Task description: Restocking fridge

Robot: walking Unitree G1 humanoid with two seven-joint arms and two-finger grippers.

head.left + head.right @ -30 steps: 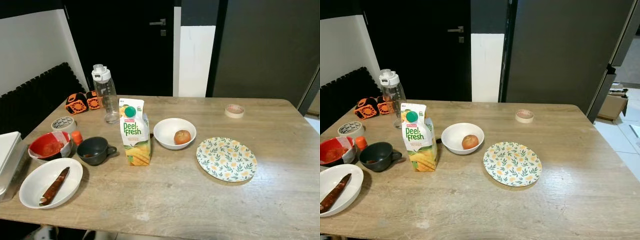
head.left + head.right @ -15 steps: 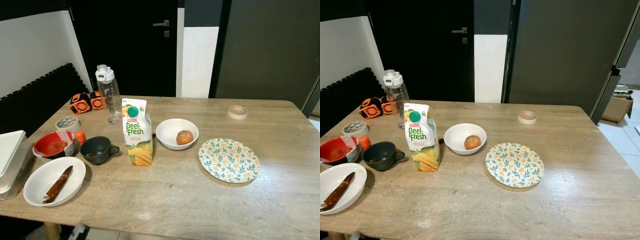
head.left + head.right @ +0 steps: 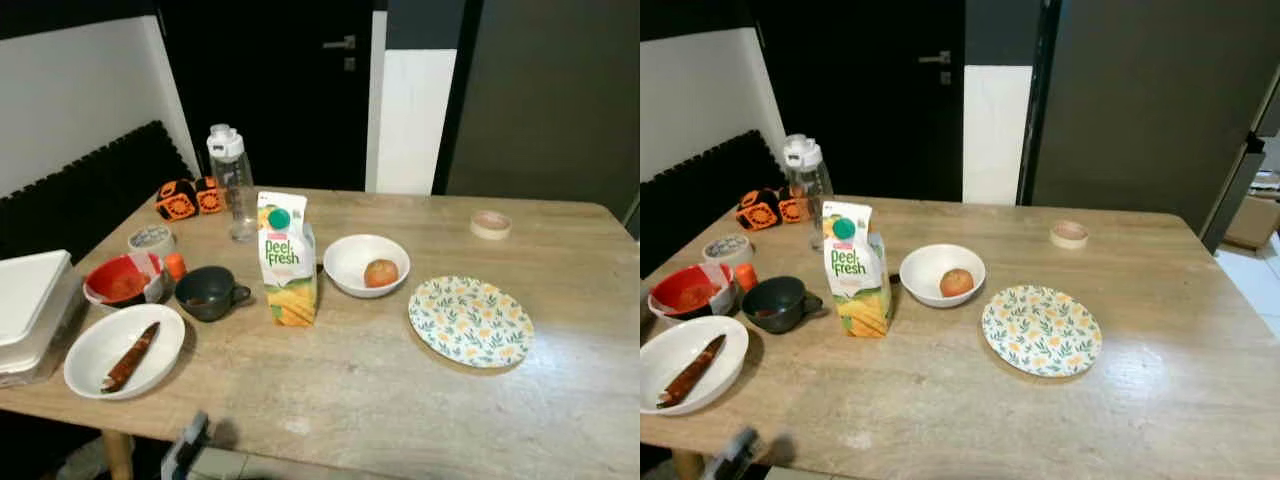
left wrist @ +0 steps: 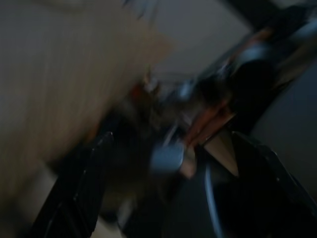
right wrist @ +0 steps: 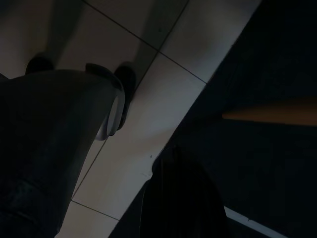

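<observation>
Inspection of the wooden table (image 3: 400, 400) from the head cameras.

**Task item.** The juice carton (image 3: 288, 260) stands upright left of centre in the frame, green cap on top. It touches nothing: the dark mug (image 3: 210, 293) is just beside it on the frame's left, and the white bowl (image 3: 366, 265) holding a reddish fruit (image 3: 380, 272) is near on its right. The carton and the fruit are judged the likely goods for the fridge.

**Other items.**
- Floral plate (image 3: 470, 320), right of centre, bare.
- Tape roll (image 3: 490, 224), upper right.
- Clear water bottle (image 3: 231, 183), behind the carton.
- Red bowl (image 3: 122, 281) and a white dish (image 3: 124, 350) with a dark sausage-like piece, at the left edge.
- White lidded container (image 3: 30, 310), far left.

**Tools.**
- A blurred shape at the bottom edge, over the table's near rim, is judged to be the left tool (image 3: 186, 455). Its wrist view is smeared and dark, so I cannot tell whether its fingers are apart or closed. It appears to have hold of nothing.
- The right wrist view shows tiled floor (image 5: 163, 74) in shadow. That tool's finger state cannot be told either.

**Stage.** Judged as approach; no grasp has begun.

**Risks.**
- The carton is tall and narrow, so a sideways brush from an arm rising over the near edge could tip it onto the mug or bowl.
- A tool lifting close to the rim could strike the table's underside.
- Crowding at the left leaves little room; a reach from that side could catch the mug handle or knock the water bottle.
</observation>
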